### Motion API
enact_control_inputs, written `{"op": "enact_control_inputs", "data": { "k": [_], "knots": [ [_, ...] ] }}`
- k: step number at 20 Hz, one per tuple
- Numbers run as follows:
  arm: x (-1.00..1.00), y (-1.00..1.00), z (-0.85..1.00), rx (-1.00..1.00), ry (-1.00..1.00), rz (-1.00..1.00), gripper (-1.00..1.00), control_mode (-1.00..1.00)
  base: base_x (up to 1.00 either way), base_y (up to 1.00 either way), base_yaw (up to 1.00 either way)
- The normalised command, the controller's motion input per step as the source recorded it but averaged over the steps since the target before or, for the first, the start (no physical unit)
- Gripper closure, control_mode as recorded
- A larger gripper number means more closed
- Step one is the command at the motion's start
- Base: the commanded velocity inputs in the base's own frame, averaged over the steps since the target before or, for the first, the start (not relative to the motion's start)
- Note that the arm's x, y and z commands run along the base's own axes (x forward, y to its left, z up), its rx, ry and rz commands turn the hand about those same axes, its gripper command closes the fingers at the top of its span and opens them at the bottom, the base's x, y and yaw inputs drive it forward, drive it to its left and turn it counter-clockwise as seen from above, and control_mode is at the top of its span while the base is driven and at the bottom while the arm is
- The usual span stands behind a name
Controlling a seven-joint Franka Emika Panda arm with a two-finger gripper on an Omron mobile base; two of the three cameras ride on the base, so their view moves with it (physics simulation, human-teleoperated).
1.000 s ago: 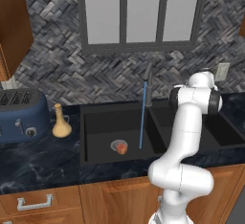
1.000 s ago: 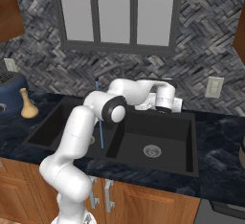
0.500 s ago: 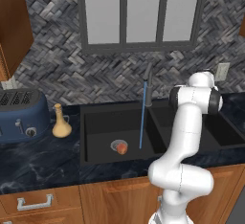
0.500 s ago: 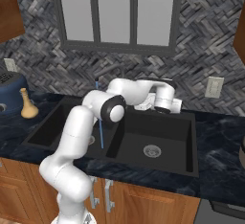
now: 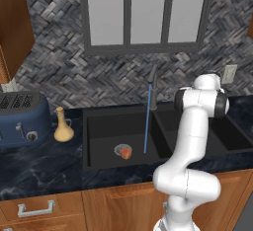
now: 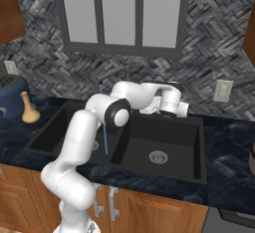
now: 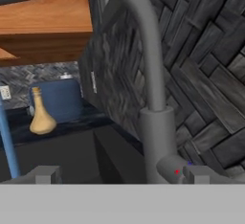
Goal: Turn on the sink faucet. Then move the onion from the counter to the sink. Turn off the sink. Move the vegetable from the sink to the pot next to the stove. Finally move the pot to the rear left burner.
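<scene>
- Pincer first: the two-finger gripper [image 7: 122, 175] on the white arm has its jaws spread wide apart and nothing is held between them. In the hand view its two tips sit either side of the base of the slim dark grey metal sink faucet [image 5: 153, 84], close in front of it.
- The short stubby lever handle [image 7: 174, 169] at the faucet's foot lies just beside one tip. Whether that tip touches it, I cannot tell.
- Over the last second almost nothing has shifted. The hand has crept only slightly at the faucet and the jaws are as wide as they were.
- A thin blue stream of water [image 5: 147, 121] still runs from the spout down into the left basin, so the tap has not been shut off.
- The small round orange-red onion [image 5: 126, 152] rests on the floor of the matte black double sink [image 5: 99, 114], left basin, beside the silver drain and near where the stream lands.
- By my reading, the first two steps are done and shutting off the water is the step in hand. The lever needs a push from the fingers.
- On the dark marbled stone counter [image 5: 39, 171], left of the sink, stand a tan narrow-necked vase [image 5: 63, 126] and a blue toaster [image 5: 22, 119], well apart from the work.
</scene>
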Motion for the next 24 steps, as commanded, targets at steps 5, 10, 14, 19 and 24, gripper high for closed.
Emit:
{"op": "enact_control_inputs", "data": {
  "k": [5,10,14,19,24],
  "knots": [
    [0.13,0.0,0.0,0.0,0.0,0.0,-1.0,-1.0,0.0,0.0,0.0],
    [0.13,0.0,0.0,0.0,0.0,0.0,-1.0,-1.0,0.0,0.0,0.0],
    [0.12,0.0,0.0,0.0,0.0,0.0,-1.0,-1.0,0.0,0.0,0.0],
    [0.11,0.0,0.0,0.0,-0.01,0.0,-1.0,-1.0,0.0,0.0,0.0],
    [0.12,0.0,-0.01,0.0,0.0,0.0,-1.0,-1.0,0.0,0.0,0.0]
  ]
}}
